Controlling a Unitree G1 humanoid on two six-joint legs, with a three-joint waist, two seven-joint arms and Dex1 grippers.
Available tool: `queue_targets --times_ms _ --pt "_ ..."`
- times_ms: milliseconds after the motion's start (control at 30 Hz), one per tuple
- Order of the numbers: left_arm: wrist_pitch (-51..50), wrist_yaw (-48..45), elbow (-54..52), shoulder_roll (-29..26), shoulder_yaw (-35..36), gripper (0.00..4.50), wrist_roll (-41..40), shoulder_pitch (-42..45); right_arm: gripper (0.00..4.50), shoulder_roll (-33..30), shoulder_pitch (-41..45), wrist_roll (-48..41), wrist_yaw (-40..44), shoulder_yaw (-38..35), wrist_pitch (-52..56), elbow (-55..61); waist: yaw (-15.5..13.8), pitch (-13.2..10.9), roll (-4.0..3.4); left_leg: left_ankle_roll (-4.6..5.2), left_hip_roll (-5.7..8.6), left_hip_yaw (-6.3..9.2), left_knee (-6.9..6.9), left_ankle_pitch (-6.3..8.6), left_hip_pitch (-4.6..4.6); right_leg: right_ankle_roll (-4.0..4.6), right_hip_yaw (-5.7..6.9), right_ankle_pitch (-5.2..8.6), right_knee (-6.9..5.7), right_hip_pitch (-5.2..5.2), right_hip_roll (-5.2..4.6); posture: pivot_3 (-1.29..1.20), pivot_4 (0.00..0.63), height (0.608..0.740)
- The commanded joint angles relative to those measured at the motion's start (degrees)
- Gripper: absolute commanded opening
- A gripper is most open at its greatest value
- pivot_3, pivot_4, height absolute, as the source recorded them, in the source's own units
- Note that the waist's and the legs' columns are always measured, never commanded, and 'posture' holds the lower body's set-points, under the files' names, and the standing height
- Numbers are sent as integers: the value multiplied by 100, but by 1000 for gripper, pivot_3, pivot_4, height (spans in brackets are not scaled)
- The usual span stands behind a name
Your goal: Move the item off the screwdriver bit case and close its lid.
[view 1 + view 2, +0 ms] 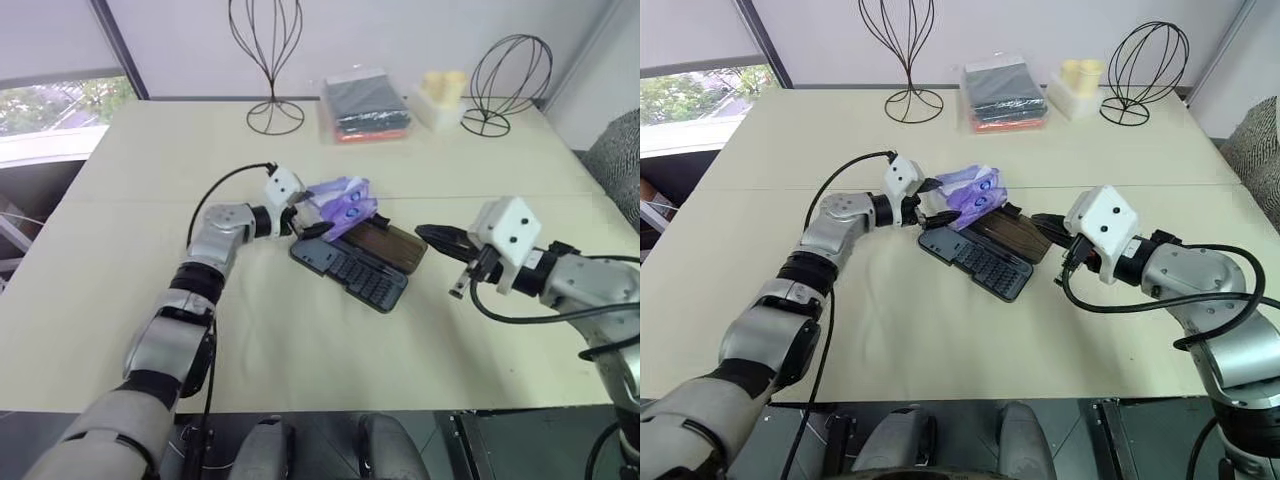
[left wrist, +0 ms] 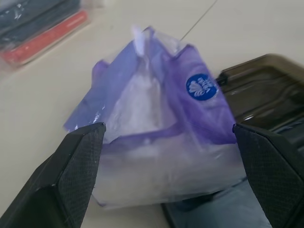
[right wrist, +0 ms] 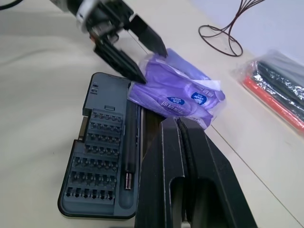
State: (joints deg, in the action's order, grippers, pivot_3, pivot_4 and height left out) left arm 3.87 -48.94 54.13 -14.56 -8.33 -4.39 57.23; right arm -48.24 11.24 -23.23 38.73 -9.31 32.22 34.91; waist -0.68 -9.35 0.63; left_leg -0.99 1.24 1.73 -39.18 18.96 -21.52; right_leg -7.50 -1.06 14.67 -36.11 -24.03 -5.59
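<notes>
The screwdriver bit case lies open in the middle of the table, its dark grey tray of bits toward me. Its smoky brown lid lies flat behind the tray. The item, a soft purple-and-white packet, rests on the lid's left end. My left gripper is open, one black finger on each side of the packet, close to its sides. My right gripper is shut with nothing in it, hovering just right of the lid and pointing at it.
Along the far edge stand two wire head-shaped stands, a clear bag of folded dark cloth and a small white box with a pale yellow thing. Bare table lies in front of the case.
</notes>
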Motion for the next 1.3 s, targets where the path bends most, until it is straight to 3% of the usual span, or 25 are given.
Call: queue_targets --times_ms 33,167,233,333,400,500,733,967,1167,1300 --pt "311 310 405 110 54 4469 211 258 0 26 -40 17 -82 -127 -6 261 -3 0 0 0 0 0 -1 0 0 0 0 0 0 0 0 0 150 740" --pt "450 607 798 209 84 4469 365 358 0 25 -82 6 -133 -143 9 314 -1 0 0 0 1 1 -1 0 1 0 0 0 -1 0 0 0 150 740" --pt "490 650 875 228 86 3932 414 362 0 27 -81 2 -152 -138 16 324 5 0 0 0 1 1 -1 0 1 0 0 0 -2 0 0 0 150 740" --pt "479 680 908 236 102 2622 445 323 0 22 -76 -3 -167 -130 16 329 11 0 0 0 0 1 -1 0 2 0 1 0 -3 0 0 0 150 740" --pt "447 655 897 235 123 1412 445 295 0 19 -62 6 -173 -116 10 315 8 0 0 0 0 2 -1 0 2 0 1 0 -3 0 0 0 150 740" --pt "322 700 847 201 160 37 447 234 0 29 -13 15 -178 -72 4 278 5 0 0 0 0 2 -1 0 2 0 1 0 -3 0 0 0 150 740" --pt "91 1059 634 141 384 37 336 111 0 60 44 17 -152 13 -13 219 12 0 0 0 0 2 -1 0 2 -1 1 0 -4 0 0 0 150 740" --pt "-471 2881 -230 -149 1301 37 68 -156 0 105 222 -6 -38 221 -54 74 28 -3 5 -2 -2 7 0 -1 0 -1 0 0 -8 -8 0 0 150 740" --pt "-2082 4380 -3504 -532 2271 37 66 -1839 0 242 500 14 196 581 -192 -216 134 -3 5 -30 -6 17 6 -17 0 -1 -10 -1 -15 -23 -1 0 150 740" --pt "-3396 4956 -5550 -488 2768 37 59 -3009 0 345 710 59 362 792 -309 -455 123 -4 6 -35 -6 20 7 -19 -1 -1 -15 -1 -18 -30 -2 0 150 740"
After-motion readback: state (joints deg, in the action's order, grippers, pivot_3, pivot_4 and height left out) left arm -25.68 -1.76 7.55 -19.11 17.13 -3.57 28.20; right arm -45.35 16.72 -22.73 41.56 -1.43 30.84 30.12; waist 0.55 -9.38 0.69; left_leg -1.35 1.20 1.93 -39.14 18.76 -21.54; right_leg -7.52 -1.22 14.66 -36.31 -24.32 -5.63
